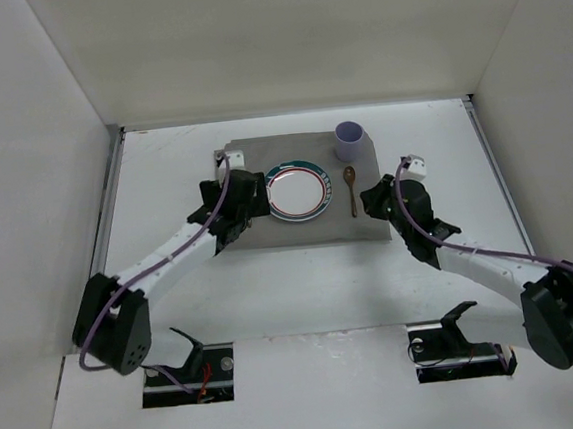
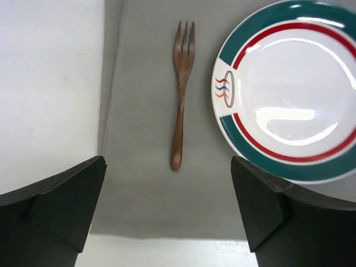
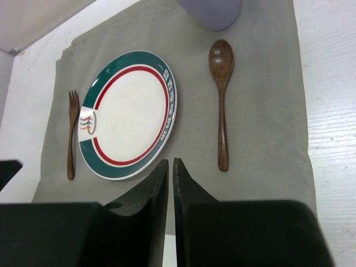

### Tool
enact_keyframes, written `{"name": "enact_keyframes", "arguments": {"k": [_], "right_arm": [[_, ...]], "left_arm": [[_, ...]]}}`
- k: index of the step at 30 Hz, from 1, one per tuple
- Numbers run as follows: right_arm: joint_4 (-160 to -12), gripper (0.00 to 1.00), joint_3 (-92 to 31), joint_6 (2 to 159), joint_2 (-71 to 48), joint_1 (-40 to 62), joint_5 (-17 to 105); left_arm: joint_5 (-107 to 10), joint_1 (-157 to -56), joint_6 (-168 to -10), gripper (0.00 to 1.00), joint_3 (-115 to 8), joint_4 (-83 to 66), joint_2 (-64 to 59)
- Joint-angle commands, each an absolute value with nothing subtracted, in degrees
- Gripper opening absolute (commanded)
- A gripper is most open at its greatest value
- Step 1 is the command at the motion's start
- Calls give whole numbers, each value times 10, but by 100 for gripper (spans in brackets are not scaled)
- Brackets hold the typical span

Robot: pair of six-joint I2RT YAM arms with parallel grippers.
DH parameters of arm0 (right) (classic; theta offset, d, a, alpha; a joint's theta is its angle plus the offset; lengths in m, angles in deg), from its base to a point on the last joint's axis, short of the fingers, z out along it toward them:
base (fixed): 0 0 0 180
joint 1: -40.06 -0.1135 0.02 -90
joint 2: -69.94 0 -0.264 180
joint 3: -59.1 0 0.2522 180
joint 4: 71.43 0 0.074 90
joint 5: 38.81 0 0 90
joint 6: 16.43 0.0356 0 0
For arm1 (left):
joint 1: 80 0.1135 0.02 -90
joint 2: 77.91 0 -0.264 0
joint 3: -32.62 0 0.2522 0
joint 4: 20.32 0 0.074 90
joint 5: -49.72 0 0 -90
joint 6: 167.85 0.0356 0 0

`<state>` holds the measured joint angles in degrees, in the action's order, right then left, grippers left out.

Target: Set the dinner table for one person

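The white dinner table [image 1: 303, 293] carries a grey cloth [image 1: 268, 236]. On the cloth lie a white plate with a green and red rim [image 1: 295, 191], a wooden spoon [image 1: 352, 191] to its right and a lilac cup [image 1: 350, 141] behind the spoon. A wooden fork [image 2: 181, 94] lies left of the plate [image 2: 289, 89]; the left arm hides it in the top view. My left gripper [image 2: 168, 183] is open and empty, just near of the fork's handle end. My right gripper [image 3: 170, 162] is shut and empty, above the cloth's right edge, to the right of the spoon [image 3: 221, 100].
White walls stand round the table on three sides, with thin metal rails [image 1: 113, 205] along the left and right edges. Both arm bases sit at the near edge. Bare white surface [image 2: 50, 83] lies left of the cloth, and more lies right of it [image 3: 334, 83].
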<state>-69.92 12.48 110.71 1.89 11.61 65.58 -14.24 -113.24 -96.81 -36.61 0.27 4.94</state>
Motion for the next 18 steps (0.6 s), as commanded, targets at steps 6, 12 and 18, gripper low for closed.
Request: {"name": "enact_keyframes", "arguments": {"k": [6, 12, 18], "right_arm": [[-641, 13, 186, 1172, 103, 193, 659], [-612, 31, 228, 1208, 138, 245, 656], [-608, 43, 217, 1207, 92, 244, 655]], "left_arm": [[-96, -1109, -1037, 100, -220, -1, -172], [-99, -1021, -1150, 100, -103, 14, -304], [-165, -917, -1230, 100, -48, 25, -332]]}}
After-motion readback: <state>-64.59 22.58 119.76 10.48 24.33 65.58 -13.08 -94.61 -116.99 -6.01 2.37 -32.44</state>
